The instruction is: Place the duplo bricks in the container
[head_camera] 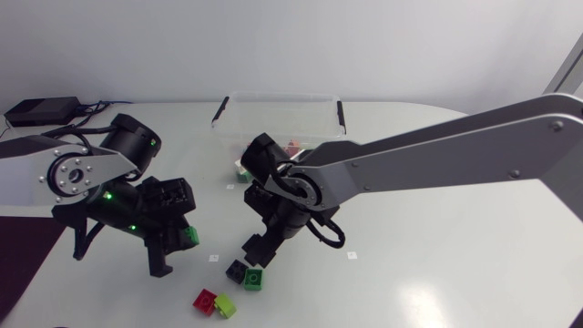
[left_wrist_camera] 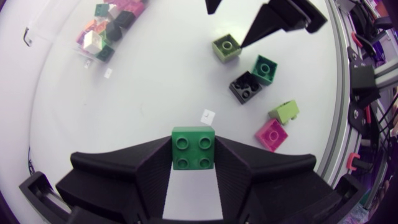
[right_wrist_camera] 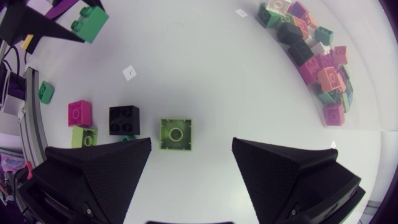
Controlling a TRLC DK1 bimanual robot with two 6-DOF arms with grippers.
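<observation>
My left gripper [head_camera: 182, 239] is shut on a green 2x2 brick [left_wrist_camera: 193, 147], held above the table at front left. Near the middle my right gripper [right_wrist_camera: 192, 148] stands open over a lime brick [right_wrist_camera: 176, 134], which lies just ahead of its fingers and apart from them. Loose on the table near it lie a black brick [head_camera: 237, 270], a green brick [head_camera: 254, 278], a pink brick [head_camera: 205, 301] and another lime brick [head_camera: 224, 307]. At the back stands the clear container [head_camera: 282, 94] with several bricks [right_wrist_camera: 317, 56] in it.
A black box with cables [head_camera: 41, 111] sits at the table's far left corner. Small white markers [head_camera: 213, 258] lie on the tabletop. The right arm's long silver link [head_camera: 437, 159] stretches across the right half of the table.
</observation>
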